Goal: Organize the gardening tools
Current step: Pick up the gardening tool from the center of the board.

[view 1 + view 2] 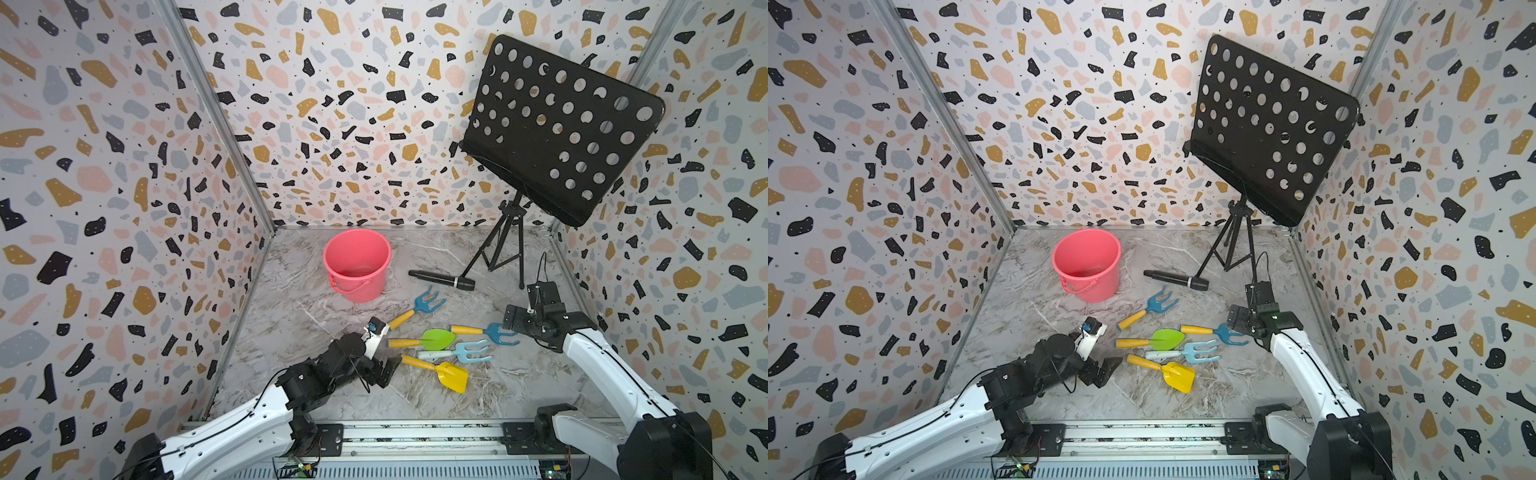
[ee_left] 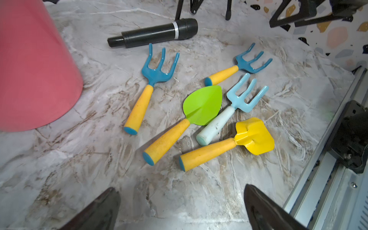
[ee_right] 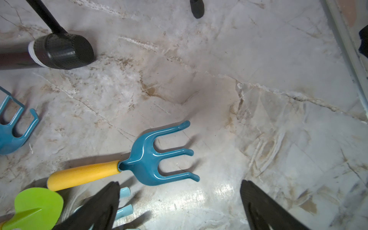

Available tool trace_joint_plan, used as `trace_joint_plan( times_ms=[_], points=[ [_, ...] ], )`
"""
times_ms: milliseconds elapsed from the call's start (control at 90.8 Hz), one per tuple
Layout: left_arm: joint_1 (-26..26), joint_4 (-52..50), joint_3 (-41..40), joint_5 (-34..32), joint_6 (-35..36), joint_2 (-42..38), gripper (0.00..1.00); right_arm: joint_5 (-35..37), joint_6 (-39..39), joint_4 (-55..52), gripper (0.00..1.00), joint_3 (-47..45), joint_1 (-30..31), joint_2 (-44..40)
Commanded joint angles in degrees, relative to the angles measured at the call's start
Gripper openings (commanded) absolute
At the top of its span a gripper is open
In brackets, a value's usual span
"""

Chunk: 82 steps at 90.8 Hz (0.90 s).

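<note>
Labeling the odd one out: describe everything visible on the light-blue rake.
The light-blue rake is a small toy hand tool of glossy plastic. It has three curved tines on a pale, whitish handle with dark scuffs, unlike the yellow handles around it. It lies flat on the marble table, tines toward the robot's right. Its handle rests against the blade of the green trowel. The yellow shovel lies close beside it, contact unclear.

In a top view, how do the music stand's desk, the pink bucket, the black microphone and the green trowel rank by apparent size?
Largest: music stand's desk, likely helped by standing nearer the camera.
Next: pink bucket.
Last: black microphone and green trowel, about equally long, so unranked.
</note>
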Motion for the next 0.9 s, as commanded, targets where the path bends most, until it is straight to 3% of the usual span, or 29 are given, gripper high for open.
trace_joint_plan(
  times_ms=[0, 418, 617, 892],
  points=[
    [-1.5, 0.7, 1.8, 3.0, 2.1, 2.2, 1.00, 0.2, -0.5, -1.7, 1.00, 2.5, 0.2, -0.7],
    [-9.9, 6.0, 5.8, 3.9, 12.8, 16.8, 1.00, 0.9, -0.8, -2.4, 1.00, 3.1, 0.2, -2.2],
    [-10.4, 8.5, 9.9, 5.4, 20.2, 26.5, 0.98, 0.9, -1.1, -2.3, 1.00, 2.7, 0.2, -3.5],
    [-10.3, 4.6, 17.8, 7.7, 27.3, 39.3, 0.92, 1.4, -1.7, -2.8, 1.00, 2.9, 0.2, -4.3]
  ],
)
